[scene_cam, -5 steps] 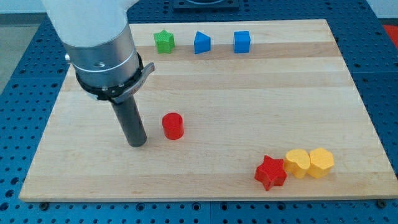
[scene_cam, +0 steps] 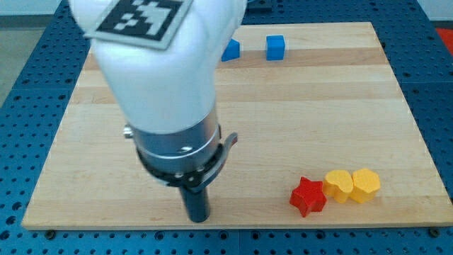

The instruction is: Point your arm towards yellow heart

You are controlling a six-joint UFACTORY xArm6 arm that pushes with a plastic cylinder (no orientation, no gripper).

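Yellow heart (scene_cam: 338, 185): a small, rounded yellow block with a notched upper edge, lying flat on the wooden tabletop (scene_cam: 318, 113) at roughly 4 o'clock from the board's centre, near the view's bottom edge. It sits in the middle of a touching row, with a red star (scene_cam: 308, 196) at its 8 o'clock and a yellow hexagon (scene_cam: 366, 185) at its 3 o'clock.

Arm: the large white and grey body descends from the view's top left and fills much of the board's left half; a dark rod projects below its metal collar. My tip (scene_cam: 197, 219) rests near the board's bottom edge, at about 9 o'clock from the yellow heart and well apart from it. The arm carries no claw, so there is nothing to spread or press together.

Two blue blocks, one partly hidden by the arm (scene_cam: 231, 49) and one a cube (scene_cam: 275, 47), lie at 12 o'clock.
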